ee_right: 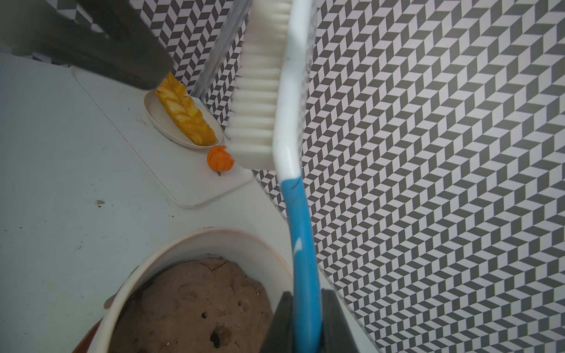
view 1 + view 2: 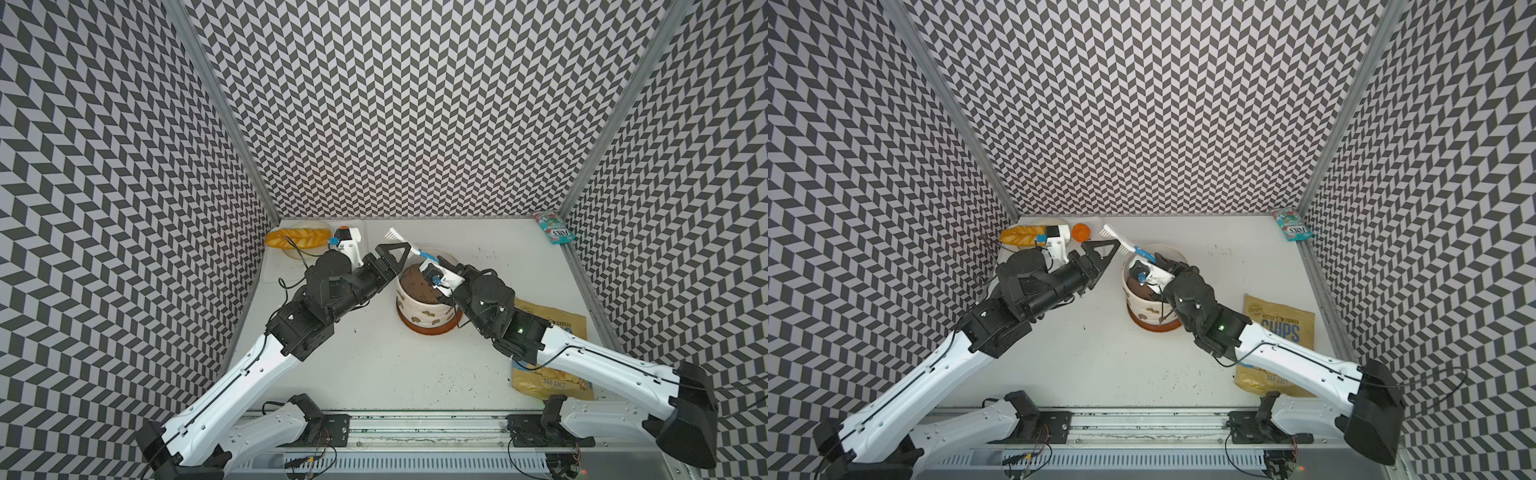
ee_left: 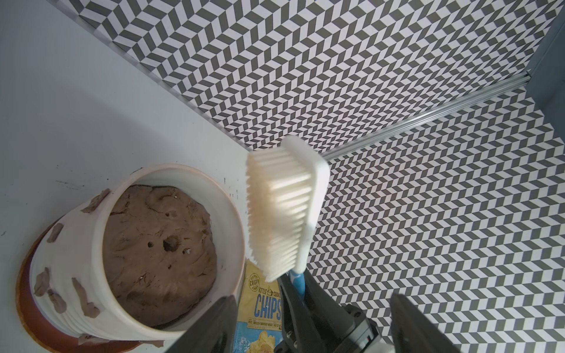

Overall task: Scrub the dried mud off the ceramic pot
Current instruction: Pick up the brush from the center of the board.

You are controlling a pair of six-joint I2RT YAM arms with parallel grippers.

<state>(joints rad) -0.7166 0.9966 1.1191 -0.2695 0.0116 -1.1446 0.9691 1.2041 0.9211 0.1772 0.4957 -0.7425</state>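
Top views, brush: Your right hand (image 2: 435, 262) was clamped on the blue handle of the white-bristled plastic scrubbing brush (image 2: 393, 236), which it held raised near the pot's far rim with the head pointing away.
Top views, left hand: Your left hand (image 2: 401, 259) stood wide open just beside the brush's neck and gripped nothing.
Top views, pot: The cream ribbed ceramic pot (image 2: 419, 309) sat on a round orange-brown saucer (image 2: 428, 331) mid-worktop (image 2: 374, 365), with tan flakes of dried mud (image 2: 435, 321) on its near wall.
Left wrist, mud: More flakes dotted the wall, and the bristles were clear of them.
Right wrist, grip: The jaws pinched the handle well away from the head.
Risk, brush: With that long lever, scrubbing pressure could twist the brush in your grip.
Risk, pot: Nothing steadied the pot, so a sideways stroke could slide or tip it and spill the brown soil mound (image 3: 159, 244).
Risk, left hand: The head could snag on those open fingers as you swung it down.
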